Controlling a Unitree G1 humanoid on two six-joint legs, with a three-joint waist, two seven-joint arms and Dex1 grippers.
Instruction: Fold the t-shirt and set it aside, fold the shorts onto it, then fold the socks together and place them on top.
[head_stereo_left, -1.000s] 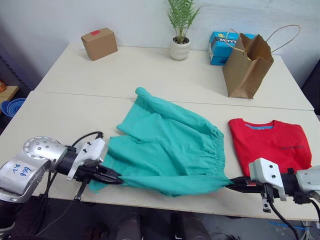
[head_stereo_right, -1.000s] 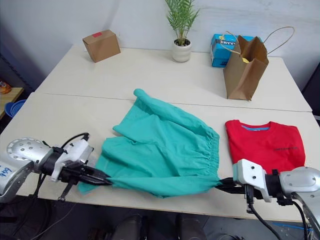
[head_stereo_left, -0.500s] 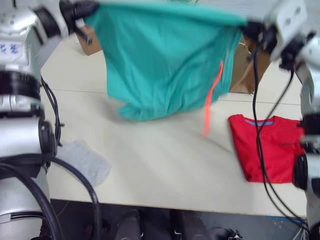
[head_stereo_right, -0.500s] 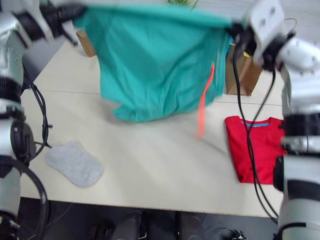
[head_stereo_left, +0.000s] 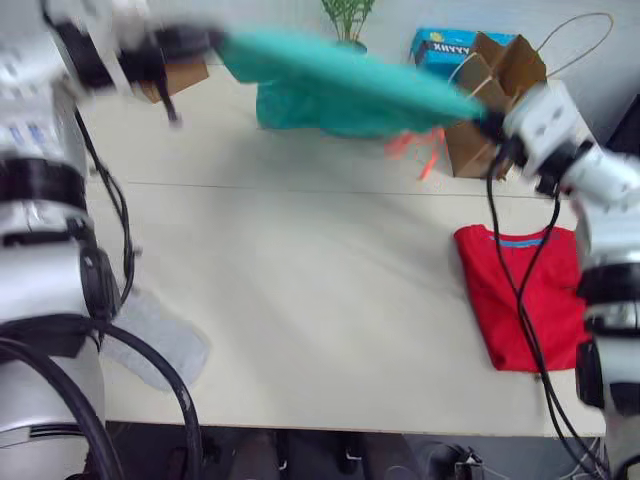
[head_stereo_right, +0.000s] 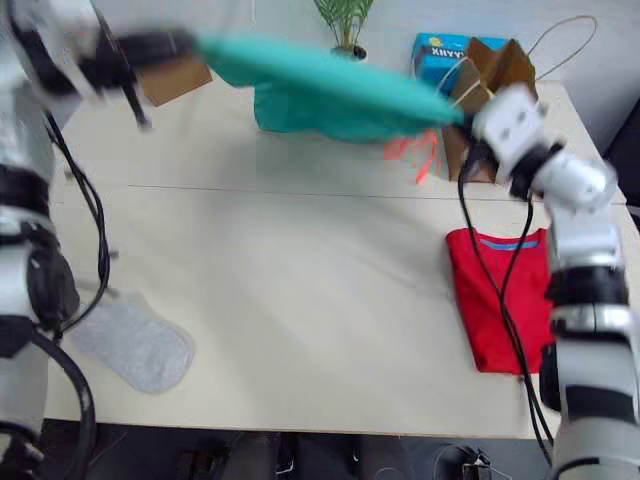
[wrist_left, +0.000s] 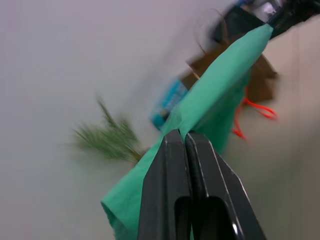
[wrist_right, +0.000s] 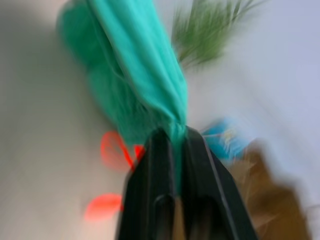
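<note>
Teal shorts (head_stereo_left: 340, 85) — airborne, stretched taut

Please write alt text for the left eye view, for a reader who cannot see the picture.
Both grippers hold the teal-green shorts stretched in the air above the far table, the left gripper at one end and the right gripper at the other. The folded red t-shirt lies at the right, and a grey sock at the left.

Head stereo looks down over the table (head_stereo_left: 300, 300) (2 wrist cameras close on cloth).
</note>
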